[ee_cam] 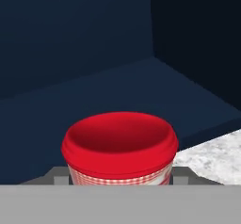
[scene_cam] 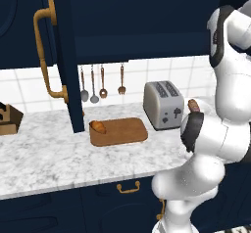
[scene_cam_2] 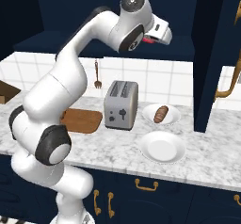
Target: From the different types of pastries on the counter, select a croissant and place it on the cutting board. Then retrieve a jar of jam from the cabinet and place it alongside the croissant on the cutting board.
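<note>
The jar of jam (ee_cam: 120, 145) has a red lid over a red-and-white checked band. It fills the lower middle of the hand view, and my gripper (ee_cam: 120, 177) is shut on it, one finger on each side. In the right base view the hand (scene_cam_2: 167, 32) is raised high, in front of the dark inside of the cabinet (scene_cam_2: 183, 39). The golden croissant (scene_cam: 98, 127) lies on the left end of the wooden cutting board (scene_cam: 122, 131), which rests on the counter (scene_cam: 49, 153). A darker brown pastry (scene_cam_2: 161, 114) sits on a white plate (scene_cam_2: 173, 119).
A silver toaster (scene_cam: 163, 104) stands right of the board. An empty white plate (scene_cam_2: 162, 148) lies near the counter's front. The open navy cabinet door (scene_cam: 68, 65) with its brass handle (scene_cam: 43, 56) hangs over the board's left side. Utensils (scene_cam: 102, 82) hang on the tiled wall.
</note>
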{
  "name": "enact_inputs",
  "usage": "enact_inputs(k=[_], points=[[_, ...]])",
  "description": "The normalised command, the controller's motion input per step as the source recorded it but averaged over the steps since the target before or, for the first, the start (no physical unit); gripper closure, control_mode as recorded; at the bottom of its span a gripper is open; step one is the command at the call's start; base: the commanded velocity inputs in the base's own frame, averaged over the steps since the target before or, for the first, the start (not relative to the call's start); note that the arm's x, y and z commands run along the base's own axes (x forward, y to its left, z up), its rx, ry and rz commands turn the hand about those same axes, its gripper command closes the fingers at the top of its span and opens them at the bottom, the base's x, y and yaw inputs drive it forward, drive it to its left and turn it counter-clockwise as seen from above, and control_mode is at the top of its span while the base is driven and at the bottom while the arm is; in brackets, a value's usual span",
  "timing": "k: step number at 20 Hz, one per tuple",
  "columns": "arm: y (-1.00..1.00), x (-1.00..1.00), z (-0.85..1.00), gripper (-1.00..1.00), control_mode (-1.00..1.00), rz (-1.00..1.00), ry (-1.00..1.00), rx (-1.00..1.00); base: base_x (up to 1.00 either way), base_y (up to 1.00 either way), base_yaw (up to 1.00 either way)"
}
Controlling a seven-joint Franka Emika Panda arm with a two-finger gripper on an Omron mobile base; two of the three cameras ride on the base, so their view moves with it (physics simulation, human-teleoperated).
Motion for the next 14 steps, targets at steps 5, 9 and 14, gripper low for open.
enact_inputs(k=[5,9,14], points=[[1.00,-0.75,-0.79,1.00,-1.00,0.09,0.00,0.09,0.00,0.00,0.00],[1.00,-0.73,-0.66,1.00,-1.00,0.11,0.00,0.05,0.00,0.00,0.00],[1.00,-0.73,-0.65,1.00,-1.00,0.11,0.00,0.03,0.00,0.00,0.00]])
